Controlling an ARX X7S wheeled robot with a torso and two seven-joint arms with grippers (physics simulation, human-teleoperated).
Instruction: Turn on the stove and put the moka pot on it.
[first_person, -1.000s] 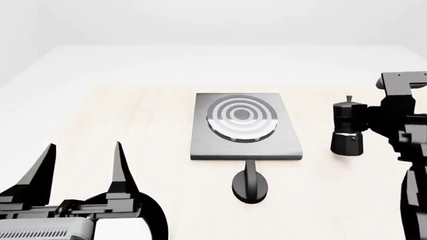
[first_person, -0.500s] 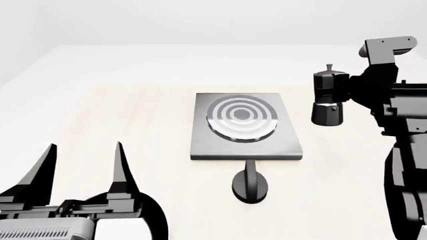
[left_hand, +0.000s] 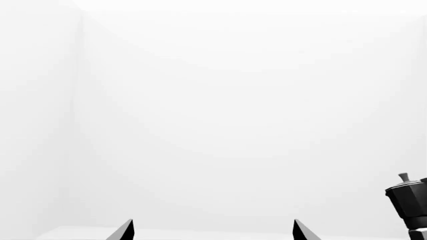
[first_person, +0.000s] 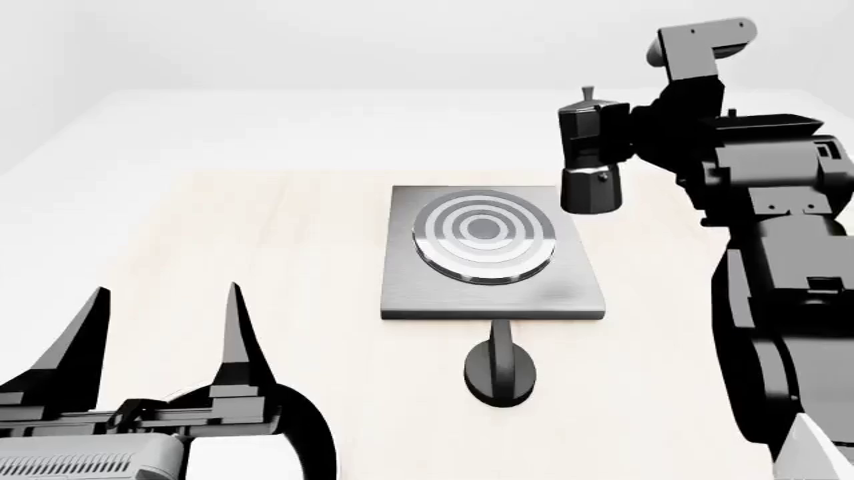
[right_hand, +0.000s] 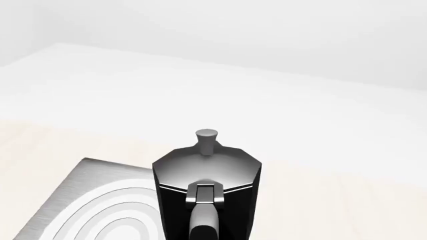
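- My right gripper (first_person: 638, 128) is clamped on the moka pot (first_person: 591, 155) by the handle side, holding it upright in the air, clear of the table (first_person: 200, 230).
- Taking the stove (first_person: 489, 254) as the landmark: from the head camera the pot hangs just beyond the stove's far right corner, its base above the plate's edge and to the right of the round burner (first_person: 485, 234), not touching it.
- In the right wrist camera I look down the pot's curved handle (right_hand: 203, 220) onto the faceted lid (right_hand: 207, 165) and its small top knob (right_hand: 206, 134); the stove plate (right_hand: 80, 185) and its pale concentric rings lie below and to one side of the pot (my own dark fingertips show at the bottom centre of that frame, closed on the handle).
- The stove knob (first_person: 501, 368) sits on the table just in front of the stove's near edge, roughly centred on it; I cannot tell from its lever which setting it is at.
- My left gripper (first_person: 160, 340) is low, in front of the stove and well to its left, with its two pointed fingers spread apart and holding nothing.
- The left wrist camera shows only those two fingertips (left_hand: 124, 231), mostly white background, and the moka pot (left_hand: 408, 202) at the frame's edge, far from them.
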